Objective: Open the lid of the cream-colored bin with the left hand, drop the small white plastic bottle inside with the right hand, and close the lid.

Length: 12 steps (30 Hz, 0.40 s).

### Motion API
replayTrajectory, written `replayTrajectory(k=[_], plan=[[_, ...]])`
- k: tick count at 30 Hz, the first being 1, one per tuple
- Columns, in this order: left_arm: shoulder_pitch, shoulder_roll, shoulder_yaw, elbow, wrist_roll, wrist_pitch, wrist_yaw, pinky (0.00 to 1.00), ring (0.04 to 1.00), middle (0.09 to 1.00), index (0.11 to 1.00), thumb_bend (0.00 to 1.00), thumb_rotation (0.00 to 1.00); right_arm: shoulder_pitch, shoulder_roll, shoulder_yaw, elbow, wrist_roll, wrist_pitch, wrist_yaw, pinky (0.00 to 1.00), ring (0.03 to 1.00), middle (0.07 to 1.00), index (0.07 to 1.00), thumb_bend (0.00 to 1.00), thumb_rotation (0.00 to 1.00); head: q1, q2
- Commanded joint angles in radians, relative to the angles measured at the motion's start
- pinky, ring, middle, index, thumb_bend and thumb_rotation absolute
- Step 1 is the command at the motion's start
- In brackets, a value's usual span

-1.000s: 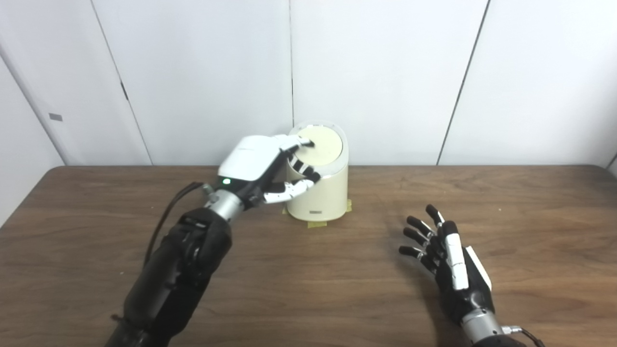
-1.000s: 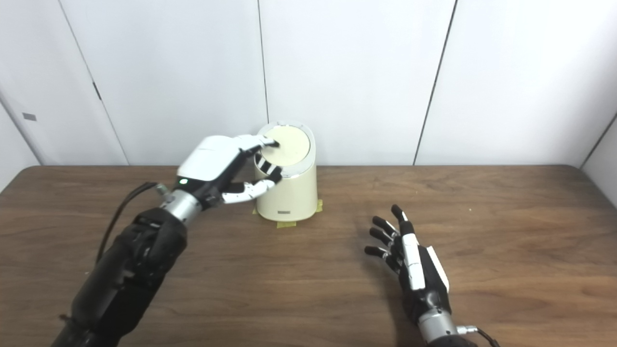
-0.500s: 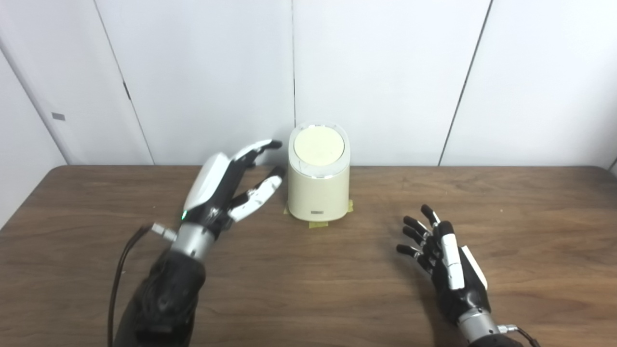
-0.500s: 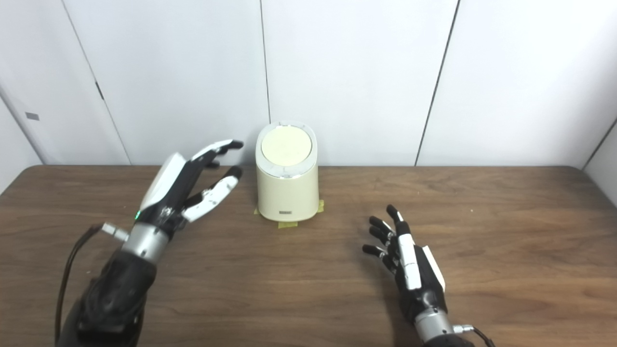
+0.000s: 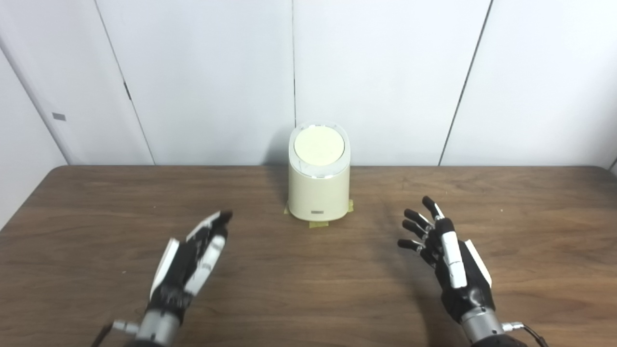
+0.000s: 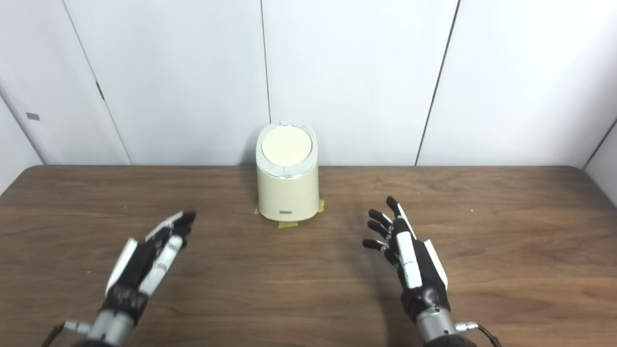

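Matt wood-grain table; smooth plastic bin

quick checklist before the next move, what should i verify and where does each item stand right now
1. Lid shut flat on the cream-colored bin: ok.
2. Bin upright on its yellow tape marks, near the back of the table: ok.
3. Left hand clear of the bin, fingers apart, holding nothing: ok.
4. Right hand clear of the bin, fingers apart, holding nothing: ok.
5. Small white plastic bottle inside the bin: cannot tell. No bottle shows on the table or in either hand, and the shut lid hides the inside.
6. Path between hands and bin free of other objects: ok.
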State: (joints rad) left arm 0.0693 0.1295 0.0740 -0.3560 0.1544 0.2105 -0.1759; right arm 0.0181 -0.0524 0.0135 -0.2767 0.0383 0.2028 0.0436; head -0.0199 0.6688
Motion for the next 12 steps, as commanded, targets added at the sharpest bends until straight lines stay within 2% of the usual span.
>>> replayTrajectory(k=[1,4,7,12], plan=[[0.002,-0.023,0.024,-0.003,-0.05,-0.068,0.04,0.86,0.881,0.89,0.885,0.41,0.84,-0.011,0.01,0.006,-0.05,-0.021,-0.056,-0.01,0.76,0.879,0.877,0.954,0.59,1.0,-0.009,0.007],[0.044,-0.029,0.037,0.009,-0.066,-0.111,0.074,0.84,0.866,0.877,0.884,0.36,0.86,0.009,0.013,0.015,-0.063,-0.043,-0.066,-0.012,0.76,0.876,0.882,0.945,0.6,1.0,-0.021,0.018],[0.082,-0.028,0.052,0.028,-0.083,-0.145,0.1,0.87,0.878,0.89,0.899,0.37,0.9,0.033,0.007,0.017,-0.077,-0.058,-0.073,-0.008,0.78,0.881,0.898,0.958,0.61,1.0,-0.024,0.028],[0.143,-0.027,0.08,0.032,-0.149,-0.176,0.112,0.88,0.898,0.902,0.894,0.43,0.89,0.08,-0.003,-0.004,-0.111,-0.026,-0.054,0.003,0.9,0.955,0.933,0.961,0.62,1.0,-0.031,0.043]])
